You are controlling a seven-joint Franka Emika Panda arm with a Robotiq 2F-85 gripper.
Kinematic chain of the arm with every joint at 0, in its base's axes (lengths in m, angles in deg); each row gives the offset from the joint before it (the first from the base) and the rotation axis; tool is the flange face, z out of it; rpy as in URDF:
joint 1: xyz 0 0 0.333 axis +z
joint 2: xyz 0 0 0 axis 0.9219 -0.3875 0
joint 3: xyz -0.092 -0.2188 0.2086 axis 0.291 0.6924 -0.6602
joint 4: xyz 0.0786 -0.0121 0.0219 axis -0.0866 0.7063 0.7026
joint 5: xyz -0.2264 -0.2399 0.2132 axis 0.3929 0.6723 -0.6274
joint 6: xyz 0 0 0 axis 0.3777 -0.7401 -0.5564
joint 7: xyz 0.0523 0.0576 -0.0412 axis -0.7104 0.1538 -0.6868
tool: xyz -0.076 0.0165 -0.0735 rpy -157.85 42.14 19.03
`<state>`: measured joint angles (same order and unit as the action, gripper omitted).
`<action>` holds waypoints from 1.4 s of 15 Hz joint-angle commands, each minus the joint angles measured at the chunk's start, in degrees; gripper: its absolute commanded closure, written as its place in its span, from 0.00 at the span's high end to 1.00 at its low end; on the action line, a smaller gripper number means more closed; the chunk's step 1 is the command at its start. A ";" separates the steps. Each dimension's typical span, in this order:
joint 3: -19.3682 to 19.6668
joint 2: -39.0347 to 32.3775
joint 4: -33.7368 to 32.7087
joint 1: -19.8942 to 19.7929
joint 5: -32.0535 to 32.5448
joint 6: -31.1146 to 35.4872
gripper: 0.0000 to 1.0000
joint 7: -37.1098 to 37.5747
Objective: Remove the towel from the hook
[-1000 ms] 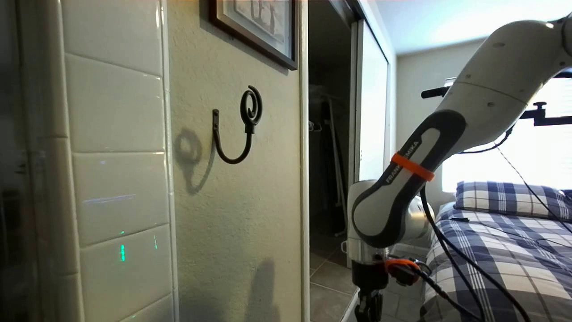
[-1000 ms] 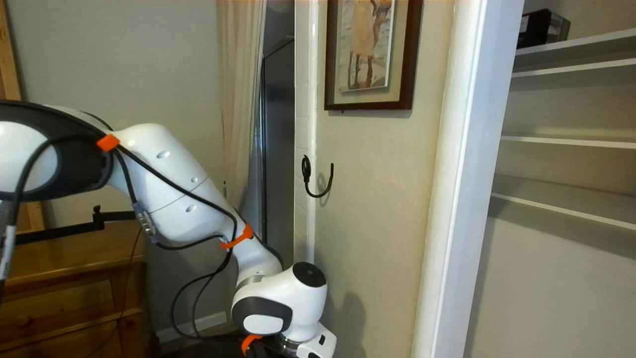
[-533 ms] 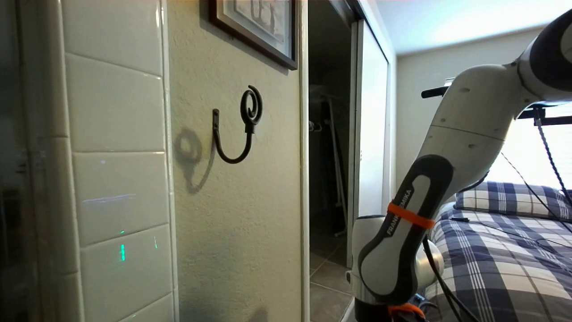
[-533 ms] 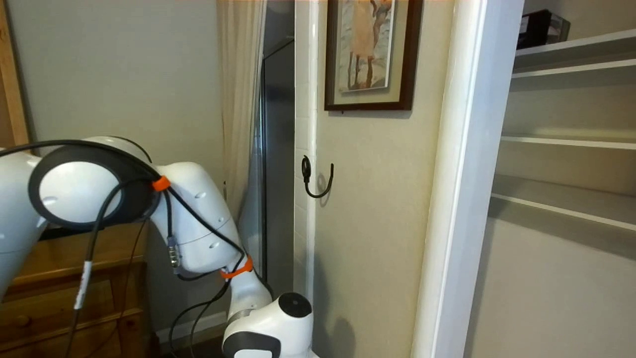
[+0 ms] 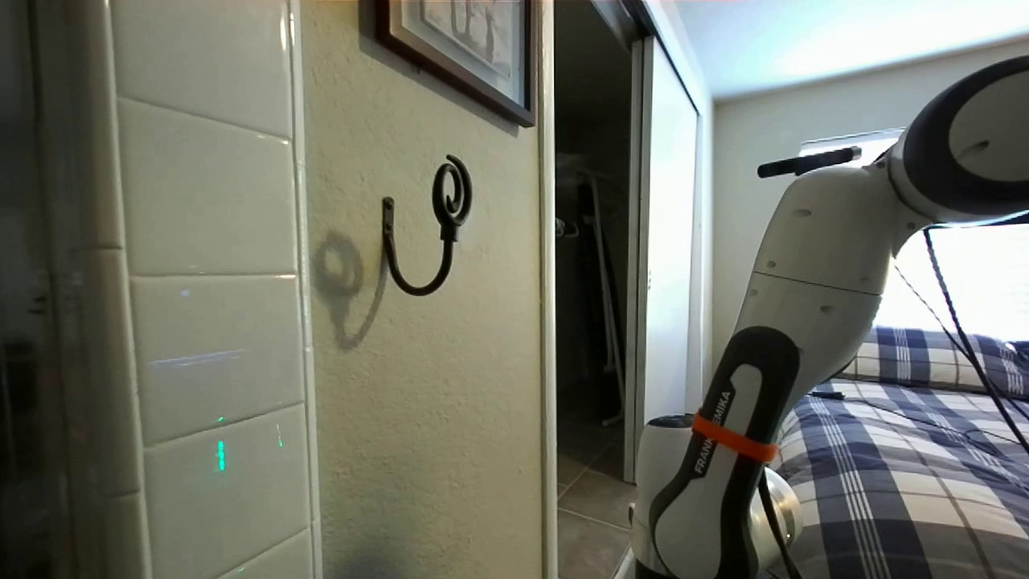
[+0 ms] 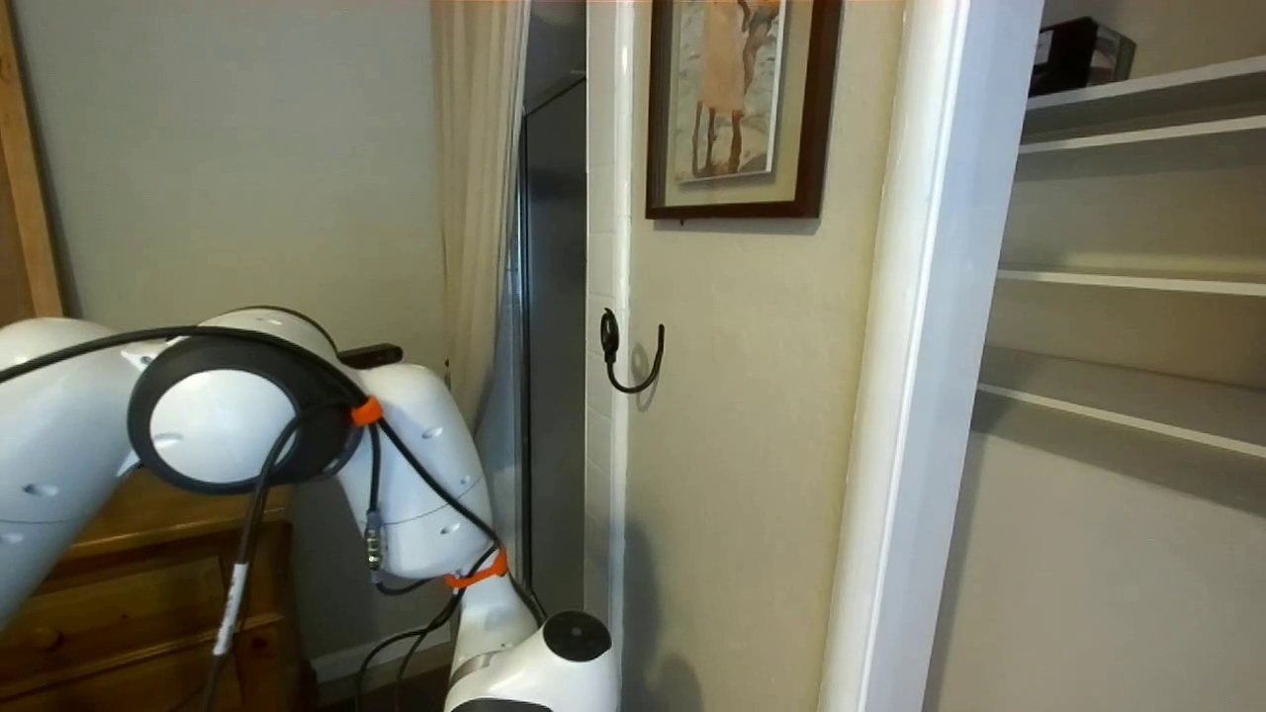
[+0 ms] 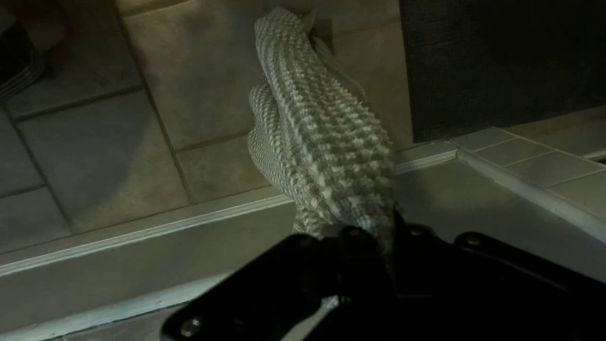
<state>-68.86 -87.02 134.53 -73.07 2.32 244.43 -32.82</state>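
Now the arm (image 5: 820, 249) has sunk lower (towel (image 7: 331, 123) pinched in the claw (image 7: 378, 237)).

Free air between the hook (image 5: 448, 233) and arm (image 5: 812, 281), wall (image 5: 434, 386) behind the hook.

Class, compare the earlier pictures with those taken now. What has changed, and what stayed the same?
The arm has moved down in both exterior views, more of its lower end now out of the picture. The pincer grips the towel in the wrist view; without an earlier wrist picture, a change of hold can't be told. The bare hook and the picture frame stayed put.
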 commanded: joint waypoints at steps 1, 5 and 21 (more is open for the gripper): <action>0.02 -1.29 -3.25 -0.09 2.57 2.42 0.36 4.35; -1.11 0.45 -5.41 -1.24 2.86 3.18 0.63 4.96; -1.02 32.03 -0.78 -4.62 12.80 -19.22 1.00 -22.31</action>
<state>-68.61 -62.94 130.02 -75.73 15.31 228.99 -46.95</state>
